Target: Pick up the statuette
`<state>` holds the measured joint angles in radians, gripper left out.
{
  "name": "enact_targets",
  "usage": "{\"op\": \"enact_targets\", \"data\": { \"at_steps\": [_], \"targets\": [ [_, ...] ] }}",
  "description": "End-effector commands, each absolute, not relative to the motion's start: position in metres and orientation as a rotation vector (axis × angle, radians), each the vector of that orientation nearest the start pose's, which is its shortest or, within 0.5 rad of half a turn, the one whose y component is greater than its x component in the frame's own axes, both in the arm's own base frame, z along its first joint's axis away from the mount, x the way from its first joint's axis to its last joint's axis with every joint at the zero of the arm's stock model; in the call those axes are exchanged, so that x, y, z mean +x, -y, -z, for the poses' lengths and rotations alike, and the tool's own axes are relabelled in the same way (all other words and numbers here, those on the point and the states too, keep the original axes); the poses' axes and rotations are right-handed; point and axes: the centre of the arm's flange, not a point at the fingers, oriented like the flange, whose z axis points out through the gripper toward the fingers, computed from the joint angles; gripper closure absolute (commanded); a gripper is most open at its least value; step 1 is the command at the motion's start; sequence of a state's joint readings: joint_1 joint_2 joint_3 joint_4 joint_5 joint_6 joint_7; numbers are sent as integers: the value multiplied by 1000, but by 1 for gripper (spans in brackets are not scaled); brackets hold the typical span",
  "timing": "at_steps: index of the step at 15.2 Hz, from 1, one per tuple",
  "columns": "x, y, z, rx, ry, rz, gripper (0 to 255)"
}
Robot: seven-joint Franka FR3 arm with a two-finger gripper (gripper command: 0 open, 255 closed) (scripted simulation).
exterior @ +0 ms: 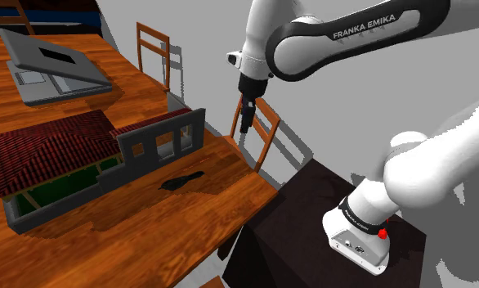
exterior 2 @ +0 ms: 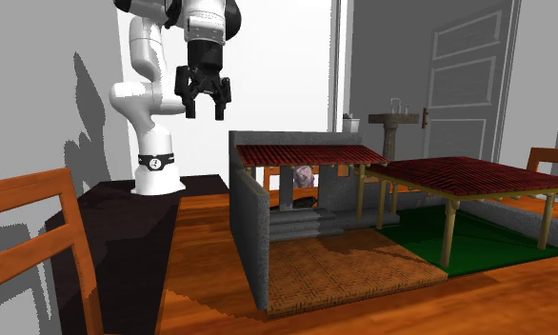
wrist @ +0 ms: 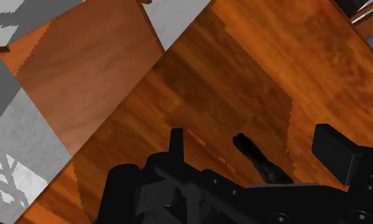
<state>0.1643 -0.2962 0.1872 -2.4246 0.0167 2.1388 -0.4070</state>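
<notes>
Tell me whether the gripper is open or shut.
Open. On the gripper, the two fingers stand apart in both the wrist and second exterior views, clasping nothing.

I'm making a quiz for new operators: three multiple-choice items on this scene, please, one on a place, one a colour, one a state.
1. The pincer is: A) open, in the air; B) shut empty; C) clasping something.
2. The house's roofs are: A) blue; B) red; C) yellow.
3. Where does the dark statuette lie? A) in the pincer; B) on a roof; C) on the table beside the house.
Key: 1A, its fingers stand apart above the table; 2B, both roofs are red; 3C, it lies on the wood by the grey wall.
</notes>
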Motion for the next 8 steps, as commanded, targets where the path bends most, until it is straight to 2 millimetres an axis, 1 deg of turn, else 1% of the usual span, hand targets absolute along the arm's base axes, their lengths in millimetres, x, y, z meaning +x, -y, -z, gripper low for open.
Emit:
{"op": "enact_targets", "data": {
  "at_steps": [1, 8],
  "targets": [
    [429, -171, -398, -2929, 1259, 24, 0],
    [452, -235, -338, -2778, 1610, 73, 0]
  ]
}}
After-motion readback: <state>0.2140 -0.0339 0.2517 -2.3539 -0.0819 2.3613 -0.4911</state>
